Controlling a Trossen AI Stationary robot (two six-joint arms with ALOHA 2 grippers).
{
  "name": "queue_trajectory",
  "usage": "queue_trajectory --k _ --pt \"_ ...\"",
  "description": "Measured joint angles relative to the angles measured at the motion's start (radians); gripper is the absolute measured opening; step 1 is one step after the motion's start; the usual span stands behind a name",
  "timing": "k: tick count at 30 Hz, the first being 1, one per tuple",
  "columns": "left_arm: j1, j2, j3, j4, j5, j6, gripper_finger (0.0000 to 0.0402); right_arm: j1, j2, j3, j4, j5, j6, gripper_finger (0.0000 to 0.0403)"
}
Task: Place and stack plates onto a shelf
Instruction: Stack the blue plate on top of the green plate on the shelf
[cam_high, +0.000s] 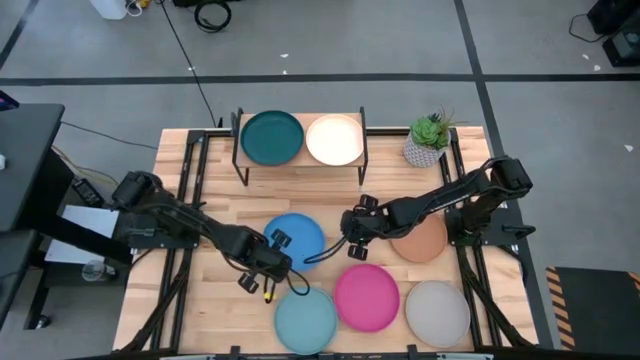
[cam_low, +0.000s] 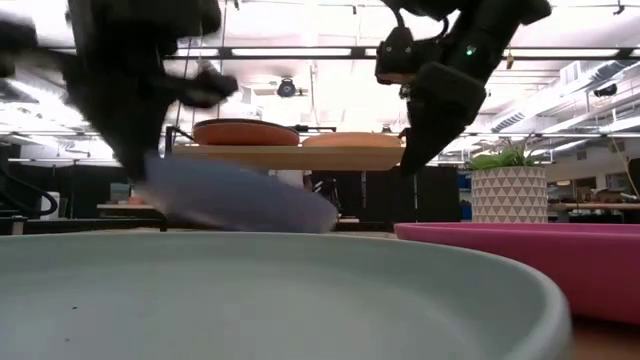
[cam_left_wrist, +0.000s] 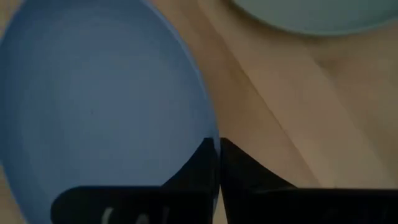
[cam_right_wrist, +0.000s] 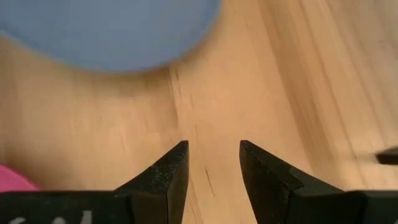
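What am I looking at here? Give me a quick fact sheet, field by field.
On shelf: dark teal plate, peach plate
Left end effector: shut on blue plate, plate tilted up off the table
Right end effector: open, empty, beside blue plate
On table: light teal plate, pink plate, grey plate, brown plate
Extra: potted plant

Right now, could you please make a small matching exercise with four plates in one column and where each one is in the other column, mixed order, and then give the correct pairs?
Plates:
1. dark teal plate
2. blue plate
3. pink plate
4. grey plate

Places:
A. gripped at its rim by the left gripper, tilted in the low view
B. on the shelf, beside the peach plate
C. near table corner, on the right arm's side
D. flat on the table between the light teal plate and the grey one

Pairs: 1-B, 2-A, 3-D, 4-C
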Motion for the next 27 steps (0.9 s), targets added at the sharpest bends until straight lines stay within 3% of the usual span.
queue_trajectory --k 6,12,23,27 --pt "0.006 -0.141 0.154 -0.208 -0.067 -0.026 0.0012 0.055 -0.081 0.0 -0.131 0.174 0.07 0.0149" --pt "0.099 -0.277 0.28 -0.268 -0.244 0.021 0.0012 0.093 -0.126 -0.007 -0.142 0.266 0.088 0.0149" --pt "0.617 -0.286 0.291 -0.301 -0.249 0.246 0.0012 0.104 -0.127 -0.054 -0.076 0.263 0.088 0.0149" --pt "0.753 -0.268 0.289 -0.303 -0.113 0.275 0.0012 0.104 -0.127 -0.059 -0.075 0.262 0.088 0.0149"
